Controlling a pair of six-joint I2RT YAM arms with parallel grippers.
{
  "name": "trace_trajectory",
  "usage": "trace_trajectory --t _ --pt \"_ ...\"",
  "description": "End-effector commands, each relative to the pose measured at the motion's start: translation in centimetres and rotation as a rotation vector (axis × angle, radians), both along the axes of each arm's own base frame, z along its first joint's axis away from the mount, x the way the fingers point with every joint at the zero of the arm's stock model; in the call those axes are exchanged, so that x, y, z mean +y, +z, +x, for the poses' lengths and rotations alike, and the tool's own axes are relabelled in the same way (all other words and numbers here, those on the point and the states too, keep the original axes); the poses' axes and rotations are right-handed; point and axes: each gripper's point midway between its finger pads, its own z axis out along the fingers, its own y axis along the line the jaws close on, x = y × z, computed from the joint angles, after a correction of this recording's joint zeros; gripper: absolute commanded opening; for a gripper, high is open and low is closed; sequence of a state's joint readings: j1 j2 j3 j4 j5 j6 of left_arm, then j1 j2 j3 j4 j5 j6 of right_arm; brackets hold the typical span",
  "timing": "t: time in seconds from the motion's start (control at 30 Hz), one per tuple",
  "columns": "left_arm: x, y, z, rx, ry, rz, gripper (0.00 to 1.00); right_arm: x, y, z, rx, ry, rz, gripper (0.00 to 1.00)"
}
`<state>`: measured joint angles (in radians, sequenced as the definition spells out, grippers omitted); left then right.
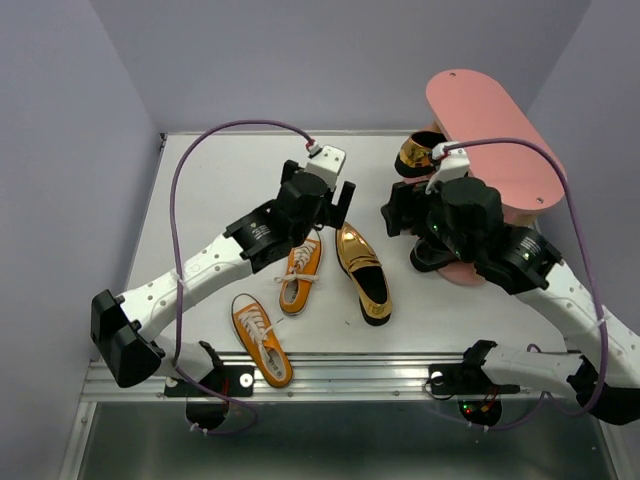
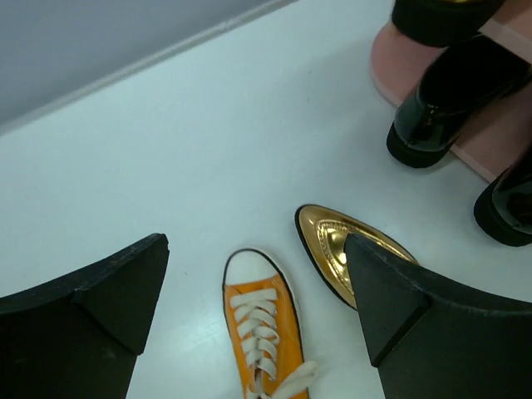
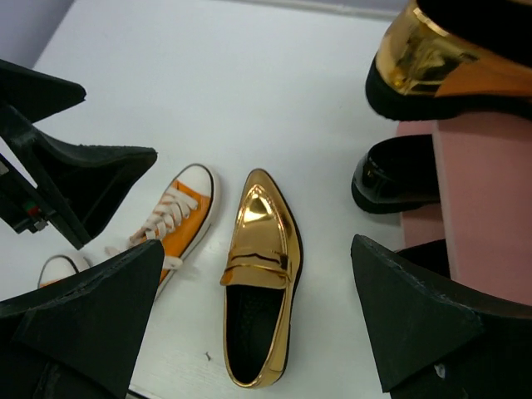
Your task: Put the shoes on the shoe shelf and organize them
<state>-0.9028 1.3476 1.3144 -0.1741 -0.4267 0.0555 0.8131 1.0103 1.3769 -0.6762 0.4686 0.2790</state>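
Observation:
My left gripper (image 1: pixel 325 205) is open and empty, hovering over the toe of an orange sneaker (image 1: pixel 300 275), which lies between its fingers in the left wrist view (image 2: pixel 262 332). A second orange sneaker (image 1: pixel 262 340) lies near the front edge. A gold loafer (image 1: pixel 362 272) lies on the table below my open, empty right gripper (image 1: pixel 400 225), centred in the right wrist view (image 3: pixel 259 274). The other gold loafer (image 1: pixel 420 152) sits on the pink shoe shelf (image 1: pixel 490 130). Two black dress shoes (image 2: pixel 432 116) (image 2: pixel 507 208) rest on the shelf's bottom board (image 3: pixel 482 208), mostly hidden under my right arm in the top view.
The grey walls close in the table at the back and both sides. A metal rail (image 1: pixel 350 375) runs along the front edge by the arm bases. A purple cable (image 1: pixel 180 200) loops above each arm. The left gripper's fingers (image 3: pixel 83 174) show in the right wrist view.

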Motion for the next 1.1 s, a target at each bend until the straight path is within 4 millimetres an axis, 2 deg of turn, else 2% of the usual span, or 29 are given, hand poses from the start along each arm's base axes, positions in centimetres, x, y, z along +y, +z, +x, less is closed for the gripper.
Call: trace_trajectory --t 0.0,0.07,0.1,0.13,0.17,0.2,0.27,0.4,0.5,0.53,0.6,0.63,0.67,0.7,0.8,0.83,0.87,0.9,0.93,1.0,1.07 --pt "1.9 -2.1 -1.7 0.179 0.188 -0.246 0.99 1.9 -2.3 -0.9 0.071 0.108 -0.031 1.0" --pt "0.5 -4.1 -3.4 0.307 0.166 -0.349 0.99 1.9 -2.4 -0.9 0.067 0.098 -0.011 1.0" --pt "0.4 -6.1 -4.0 0.364 0.174 -0.366 0.99 1.7 -2.2 -0.8 0.061 0.085 -0.007 1.0" --pt "-0.3 -6.8 -4.8 0.423 0.164 -0.42 0.99 1.7 -2.2 -0.7 0.06 0.079 0.001 1.0" --pt "-0.8 -8.8 -5.7 0.493 0.176 -0.464 0.99 1.6 -2.0 -0.7 0.056 0.073 0.005 1.0" --pt "-1.5 -9.2 -6.6 0.515 0.168 -0.489 0.99 1.5 -2.0 -0.6 0.056 0.064 0.005 1.0" --pt "-1.6 -10.2 -7.6 0.54 0.243 -0.531 0.99 1.3 -1.9 -0.7 0.056 0.059 0.009 1.0" --pt "-3.0 -11.9 -10.6 0.653 0.28 -0.612 0.99 1.1 -1.9 -0.8 0.048 0.053 0.015 1.0" --pt "-3.7 -13.6 -11.6 0.702 0.316 -0.633 0.99 1.0 -1.9 -0.9 0.047 0.056 0.018 1.0" --pt "-4.2 -14.8 -11.8 0.726 0.338 -0.618 0.99 0.9 -1.7 -1.0 0.043 0.056 0.023 1.0" --pt "-5.7 -15.0 -12.2 0.732 0.332 -0.598 0.99 0.8 -1.6 -1.1 0.041 0.057 0.025 1.0" --pt "-6.3 -16.8 -12.6 0.751 0.353 -0.548 0.99 0.8 -1.5 -1.2 0.037 0.059 0.027 1.0" --pt "-7.2 -16.7 -12.6 0.767 0.354 -0.547 0.99 0.6 -1.4 -1.3 0.035 0.058 0.027 1.0" --pt "-7.8 -18.5 -12.6 0.789 0.372 -0.502 0.99 0.6 -1.4 -1.3 0.038 0.057 0.023 1.0" --pt "-8.9 -19.9 -12.5 0.811 0.393 -0.46 0.97 0.3 -1.3 -1.5 0.031 0.051 0.027 1.0" --pt "-8.9 -21.5 -12.4 0.813 0.417 -0.418 0.96 0.2 -1.4 -1.5 0.032 0.05 0.026 1.0" --pt "-9.1 -21.5 -12.0 0.805 0.434 -0.417 0.9 0.0 -1.5 -1.6 0.034 0.045 0.024 1.0" --pt "-8.6 -22.7 -12.1 0.807 0.467 -0.368 0.87 -0.1 -1.5 -1.6 0.033 0.042 0.024 1.0" --pt "-8.4 -23.0 -11.9 0.8 0.483 -0.355 0.83 -0.1 -1.7 -1.6 0.038 0.04 0.019 1.0" --pt "-8.1 -22.8 -11.8 0.786 0.492 -0.321 0.62 -0.3 -1.7 -1.6 0.037 0.033 0.017 1.0" --pt "-7.8 -22.0 -11.4 0.753 0.491 -0.311 0.32 -0.4 -1.7 -1.5 0.035 0.026 0.013 1.0"
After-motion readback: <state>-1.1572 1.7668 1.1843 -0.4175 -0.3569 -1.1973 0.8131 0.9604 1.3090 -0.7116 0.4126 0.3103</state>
